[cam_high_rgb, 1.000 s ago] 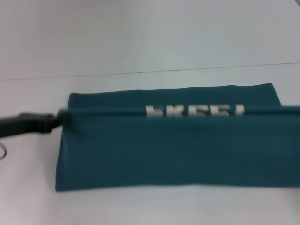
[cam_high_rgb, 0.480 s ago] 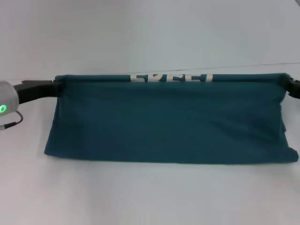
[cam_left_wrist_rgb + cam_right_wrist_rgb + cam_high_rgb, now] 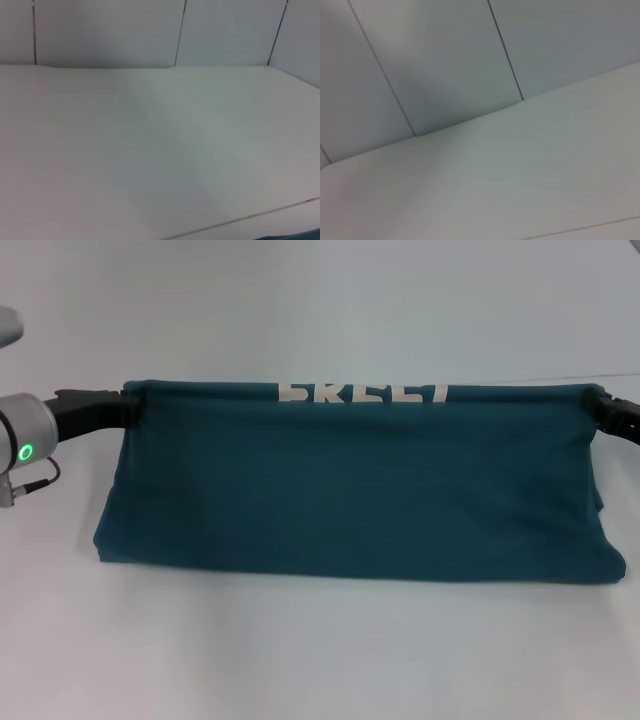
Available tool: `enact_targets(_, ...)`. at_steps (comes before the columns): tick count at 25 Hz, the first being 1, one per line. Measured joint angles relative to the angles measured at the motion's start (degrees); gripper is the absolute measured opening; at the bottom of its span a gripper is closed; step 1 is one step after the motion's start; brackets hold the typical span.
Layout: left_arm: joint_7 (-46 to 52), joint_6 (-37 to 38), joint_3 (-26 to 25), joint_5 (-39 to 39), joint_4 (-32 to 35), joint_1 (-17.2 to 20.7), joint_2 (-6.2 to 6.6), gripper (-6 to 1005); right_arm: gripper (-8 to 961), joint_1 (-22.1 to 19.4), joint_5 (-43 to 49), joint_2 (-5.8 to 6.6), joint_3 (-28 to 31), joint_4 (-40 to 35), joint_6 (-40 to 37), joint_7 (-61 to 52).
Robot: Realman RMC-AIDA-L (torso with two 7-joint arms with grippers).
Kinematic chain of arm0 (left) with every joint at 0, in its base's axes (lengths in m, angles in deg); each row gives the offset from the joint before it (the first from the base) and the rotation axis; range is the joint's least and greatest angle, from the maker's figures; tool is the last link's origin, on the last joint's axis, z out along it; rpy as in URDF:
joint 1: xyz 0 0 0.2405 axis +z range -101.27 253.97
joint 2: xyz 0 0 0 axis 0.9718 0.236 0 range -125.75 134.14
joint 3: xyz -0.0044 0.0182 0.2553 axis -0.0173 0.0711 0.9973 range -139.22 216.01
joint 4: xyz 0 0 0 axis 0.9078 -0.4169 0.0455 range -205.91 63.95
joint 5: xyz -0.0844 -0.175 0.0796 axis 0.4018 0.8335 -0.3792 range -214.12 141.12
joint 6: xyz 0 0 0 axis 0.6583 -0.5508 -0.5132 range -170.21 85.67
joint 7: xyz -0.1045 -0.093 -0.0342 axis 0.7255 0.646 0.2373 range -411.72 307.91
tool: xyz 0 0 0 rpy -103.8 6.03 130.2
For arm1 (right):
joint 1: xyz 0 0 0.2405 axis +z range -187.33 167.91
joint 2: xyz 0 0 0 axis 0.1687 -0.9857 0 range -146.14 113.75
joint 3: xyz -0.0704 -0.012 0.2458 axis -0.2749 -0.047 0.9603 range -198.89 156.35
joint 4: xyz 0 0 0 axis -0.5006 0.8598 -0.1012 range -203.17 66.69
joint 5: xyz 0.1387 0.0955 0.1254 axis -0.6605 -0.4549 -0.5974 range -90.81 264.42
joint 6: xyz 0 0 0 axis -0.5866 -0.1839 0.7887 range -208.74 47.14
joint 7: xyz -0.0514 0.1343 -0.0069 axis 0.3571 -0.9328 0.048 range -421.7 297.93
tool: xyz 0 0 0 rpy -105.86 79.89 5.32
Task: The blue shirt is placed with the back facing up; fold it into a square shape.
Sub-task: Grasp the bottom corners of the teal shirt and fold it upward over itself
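The shirt (image 3: pixel 350 500) hides both tool tips; its lettering (image 3: pixel 362 393) is half folded out of sight.

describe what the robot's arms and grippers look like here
The left gripper is slim and black, on a rounded silver-grey wrist with a glowing green ring light and a thin dark cable beneath it. Of the right gripper only a black, blocky end shows at the head view's edge.
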Motion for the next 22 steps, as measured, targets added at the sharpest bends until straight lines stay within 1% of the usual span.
enact_targets(3, -0.6, -0.5, 0.6, 0.8, -0.8, -0.4, 0.27, 96, 58, 0.0, -0.3, -0.01, 0.0, 0.1, 0.6, 0.0)
enact_targets(6, -1.0, -2.2, 2.3, 1.4, -1.9, -0.8, 0.35, 109, 58, 0.3, -0.4, -0.05, 0.0, 1.0, 2.2, 0.5)
enact_targets(8, -1.1, -4.4, 3.9, 1.4, -2.3, -0.8, -0.09, 118, 57, 0.8, -0.5, -0.12, -0.1, 2.2, 4.6, 1.5)
enact_targets(10, -1.4, -7.9, 6.1, 1.7, -2.4, -0.7, -1.01, 126, 57, 1.4, -0.5, -0.25, -0.4, 3.4, 7.3, 2.7)
enact_targets(13, -1.6, -13.2, 9.1, 2.0, -2.8, -0.5, -2.06, 139, 89, 2.3, -0.8, -0.82, -0.8, 4.4, 10.5, 4.6)
enact_targets(15, -1.5, -15.5, 10.1, 2.4, -3.5, -0.7, -2.23, 147, 110, 2.7, -1.9, -1.44, -0.8, 4.3, 12.2, 5.2)
enact_targets(16, -1.5, -15.5, 10.1, 2.4, -3.5, -0.7, -2.23, 152, 121, 2.9, -2.8, -1.73, -0.8, 4.2, 13.1, 5.2)
enact_targets(18, -1.4, -17.2, 10.3, 5.4, -3.7, -0.6, -2.18, 160, 143, 2.8, -4.6, -1.91, -0.8, 4.0, 13.6, 5.3)
enact_targets(20, -1.4, -17.3, 10.3, 6.1, -3.6, -0.4, -2.12, 248, 164, 2.4, -5.8, -1.85, -0.9, 4.0, 12.8, 5.3)
enact_targets(22, -1.5, -17.5, 10.3, 6.9, -2.6, 0.6, -2.06, 335, 245, 2.1, -6.0, -1.77, -0.9, 3.9, 12.1, 5.3)
